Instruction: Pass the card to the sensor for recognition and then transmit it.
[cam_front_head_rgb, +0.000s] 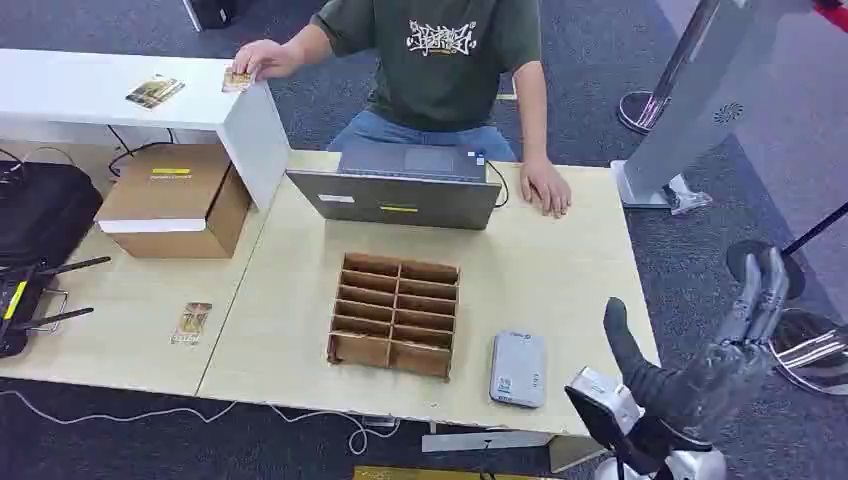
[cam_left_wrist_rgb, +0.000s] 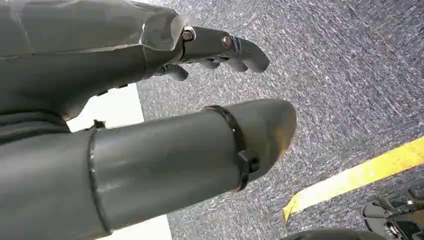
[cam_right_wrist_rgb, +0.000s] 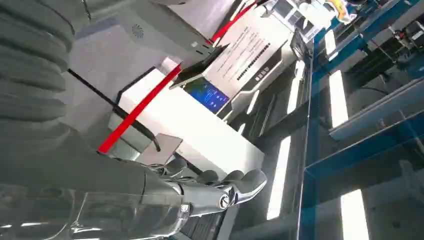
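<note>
Grey carpet all round; pale wood surface (cam_front_head_rgb: 300, 330) in the middle of the head view. On it: slotted wooden rack (cam_front_head_rgb: 395, 314), grey sensor (cam_front_head_rgb: 518, 368) near the front edge to the rack's right, laptop (cam_front_head_rgb: 400, 188) at the far side, cardboard box (cam_front_head_rgb: 178, 200) to the left. One card (cam_front_head_rgb: 191, 323) lies flat on the surface left of the rack. A second card (cam_front_head_rgb: 155, 92) lies on the white shelf (cam_front_head_rgb: 90, 90) behind the box; a third card (cam_front_head_rgb: 237, 80) is under the hand (cam_front_head_rgb: 265, 58) of a seated person, whose other hand (cam_front_head_rgb: 546, 186) rests on the surface beside the laptop.

Right hand (cam_front_head_rgb: 700, 370): raised off the surface's front right corner, fingers (cam_front_head_rgb: 762, 285) straight, apart from the thumb, holding nothing. Well apart from the card by the rack, with rack and sensor between them.

Right wrist view adds what the head view lacks: a white kiosk (cam_right_wrist_rgb: 210, 135) with a lit blue screen (cam_right_wrist_rgb: 206, 94) and red tape barrier (cam_right_wrist_rgb: 137, 112) beyond the fingers (cam_right_wrist_rgb: 240, 185).

Left wrist view: left hand (cam_left_wrist_rgb: 210, 95) over carpet, a yellow floor line (cam_left_wrist_rgb: 355, 177) nearby; fingers (cam_left_wrist_rgb: 240, 50) loosely extended, thumb apart, nothing in them.
</note>
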